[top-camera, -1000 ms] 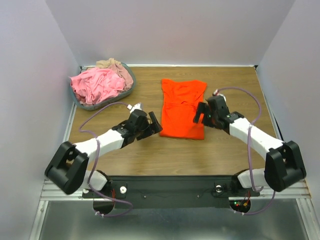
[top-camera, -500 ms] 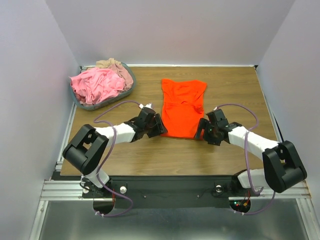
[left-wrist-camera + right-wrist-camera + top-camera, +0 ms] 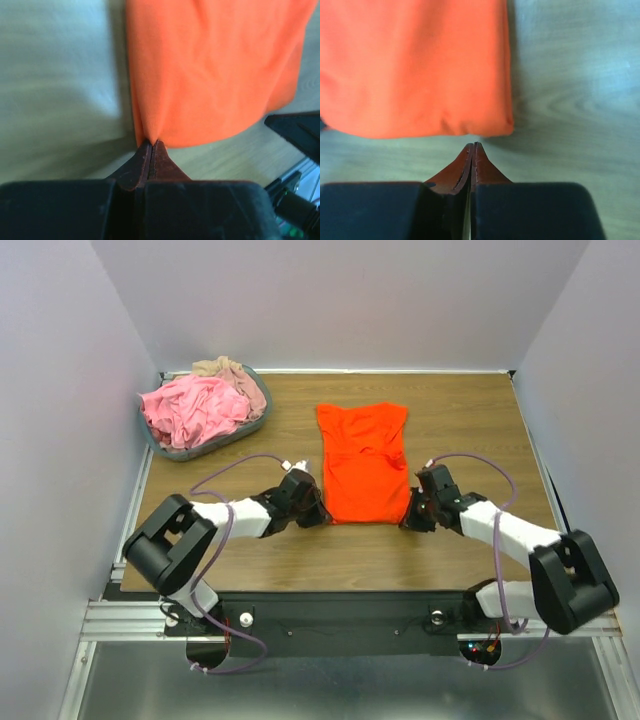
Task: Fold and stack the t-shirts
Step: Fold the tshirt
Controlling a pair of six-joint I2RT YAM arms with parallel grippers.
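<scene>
An orange-red t-shirt [image 3: 363,465] lies on the wooden table, folded into a long strip with its neck end away from me. My left gripper [image 3: 320,516] sits at its near left corner. In the left wrist view the jaws [image 3: 151,142] are shut on a puckered bit of the t-shirt [image 3: 210,75]. My right gripper [image 3: 407,520] is at the near right corner. In the right wrist view its jaws [image 3: 473,145] are shut just short of the t-shirt's hem [image 3: 415,65], with a thin strip of table between them and no cloth in them.
A grey oval basket [image 3: 190,452] stands at the back left, holding crumpled pink t-shirts [image 3: 195,408] and a beige one [image 3: 228,368]. White walls close in the table on three sides. The arm bases sit along the near edge.
Both grippers came down to the orange t-shirt's near corners and went from open to shut. The t-shirt has shifted slightly to the left.
</scene>
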